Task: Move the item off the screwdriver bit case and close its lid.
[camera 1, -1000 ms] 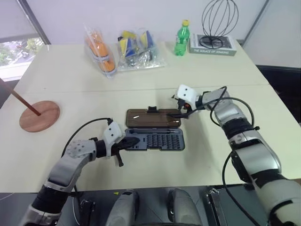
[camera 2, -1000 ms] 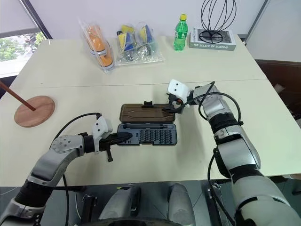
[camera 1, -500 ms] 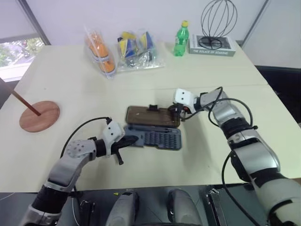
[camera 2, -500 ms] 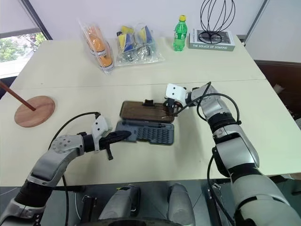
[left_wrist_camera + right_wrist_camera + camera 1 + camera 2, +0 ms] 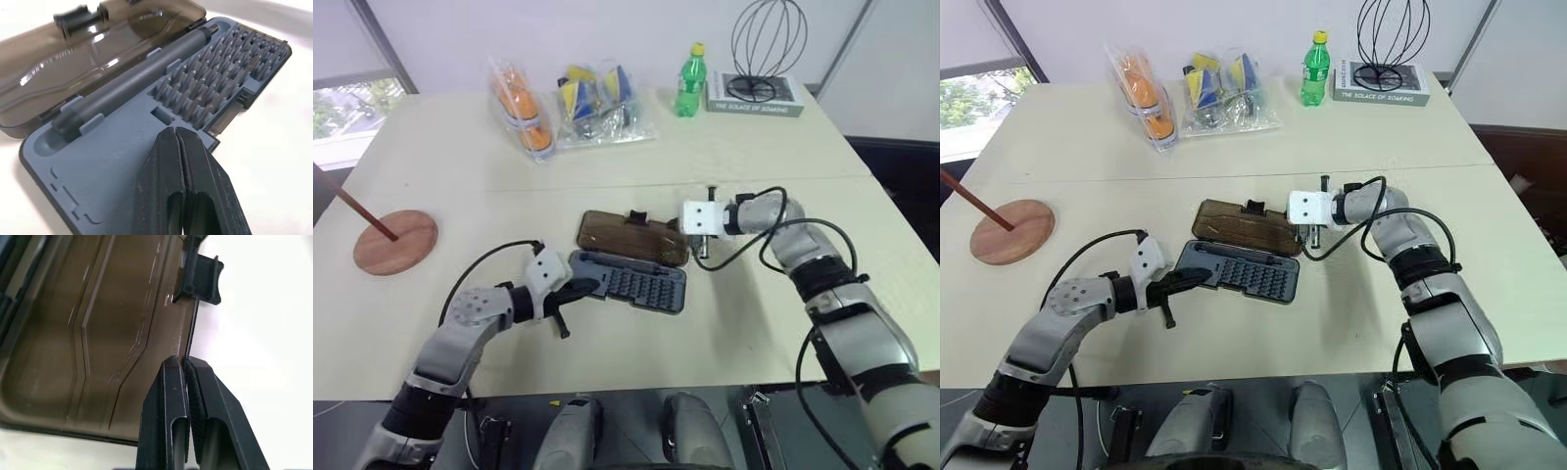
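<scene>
The lid [image 5: 98,342] is looking thin, stiff, slick plastic — best taken by its long edge near the latch tab [image 5: 200,276]; the right gripper [image 5: 187,367] is pinching that edge, lifting it where a second ago it was gaping over a flat lid; the left gripper [image 5: 177,147], fingers together, is pressing the case [image 5: 631,284] on the bench [image 5: 460,157]; the item [image 5: 391,238] is sitting well apart.

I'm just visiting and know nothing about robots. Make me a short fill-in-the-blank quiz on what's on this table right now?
1. The right gripper pinches the edge of the brownish ____.
2. The screwdriver bit case lies ____, its rows of bits showing.
3. The reddish-brown wooden stand rests on the table, ____ the case.
4. The wire sculpture stands on a ____.

Missing words: lid; open; apart from; book
</scene>
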